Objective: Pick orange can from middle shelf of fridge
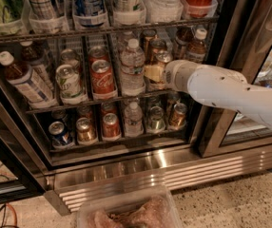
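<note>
The fridge (174, 167) stands open in front of me with its wire racks full of drinks. The orange can (163, 59) stands on the middle shelf (79, 105), in the lane right of the water bottle, with more cans behind it. My white arm reaches in from the right. My gripper (153, 73) is at the front of the orange can, covering most of its body. Only the can's silver top and upper rim show above the gripper.
On the middle shelf stand a water bottle (132, 65), a red Coca-Cola can (102, 78), a green-and-white can (68, 83) and a brown bottle (25, 82). Several cans fill the lower rack (110, 146). The glass door (269, 51) is at the right. A clear tub (126, 213) sits below.
</note>
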You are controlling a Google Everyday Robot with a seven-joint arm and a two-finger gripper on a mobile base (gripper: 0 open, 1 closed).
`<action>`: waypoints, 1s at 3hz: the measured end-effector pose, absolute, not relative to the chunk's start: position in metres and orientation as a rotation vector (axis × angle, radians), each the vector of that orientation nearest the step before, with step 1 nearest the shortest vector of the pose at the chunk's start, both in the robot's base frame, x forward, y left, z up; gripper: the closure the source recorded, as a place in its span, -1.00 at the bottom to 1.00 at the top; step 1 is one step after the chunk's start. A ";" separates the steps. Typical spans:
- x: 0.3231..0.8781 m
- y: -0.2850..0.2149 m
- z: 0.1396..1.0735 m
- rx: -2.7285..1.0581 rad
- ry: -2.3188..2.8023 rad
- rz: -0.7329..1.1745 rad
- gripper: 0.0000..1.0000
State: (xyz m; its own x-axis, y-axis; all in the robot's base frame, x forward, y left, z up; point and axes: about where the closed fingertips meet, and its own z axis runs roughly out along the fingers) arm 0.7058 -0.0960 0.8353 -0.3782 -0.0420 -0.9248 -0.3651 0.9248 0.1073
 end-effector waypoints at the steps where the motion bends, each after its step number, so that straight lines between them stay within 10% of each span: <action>1: 0.706 -0.096 0.835 -0.296 1.939 0.353 0.44; 3: 0.692 -0.092 0.843 -0.279 1.949 0.391 1.00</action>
State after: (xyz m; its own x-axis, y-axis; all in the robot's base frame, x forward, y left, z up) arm 0.6921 -0.0916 0.8426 -0.3956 -0.0158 -0.9183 -0.3687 0.9185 0.1430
